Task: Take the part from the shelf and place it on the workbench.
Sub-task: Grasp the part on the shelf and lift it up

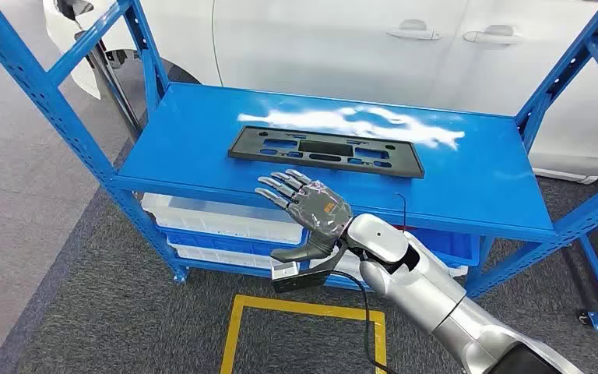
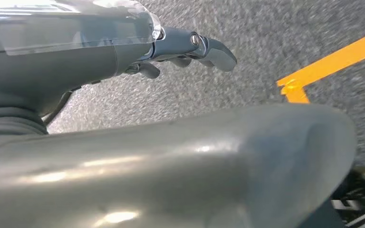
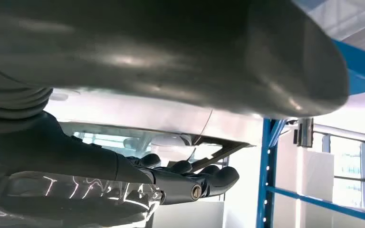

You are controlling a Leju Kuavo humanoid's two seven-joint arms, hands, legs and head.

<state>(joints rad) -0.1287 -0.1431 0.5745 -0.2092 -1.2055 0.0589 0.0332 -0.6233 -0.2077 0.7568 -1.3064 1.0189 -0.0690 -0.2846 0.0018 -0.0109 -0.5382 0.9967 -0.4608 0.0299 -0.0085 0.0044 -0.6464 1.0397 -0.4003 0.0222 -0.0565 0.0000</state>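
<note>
The right hand (image 1: 311,209) is raised in front of the blue metal shelf (image 1: 202,148), at the near edge of its top board. Its fingers (image 1: 280,187) are spread apart and stretched toward the shelf, the thumb points away to the side, and the hand holds nothing. The silver right arm (image 1: 428,292) comes up behind it from the lower side of the head view.

Just beyond the fingertips of this hand lies the flat black plastic part, a long rectangular frame with several cut-out openings (image 1: 325,150). It lies flat on the top board, close to the hand but not touching it. Farther behind the part, a bright white reflection is on the blue board, and behind the shelf stands a white car (image 1: 405,47).

Below the hand, on the lower level of the shelf, there are white plastic bins (image 1: 210,218). On the grey carpet floor (image 1: 86,312) under the arm, a yellow tape square (image 1: 304,312) is marked.

In the left wrist view, the left hand (image 2: 185,50) hangs over the grey carpet, its dark fingers (image 2: 216,52) are lightly curved, apart, and grip nothing.
</note>
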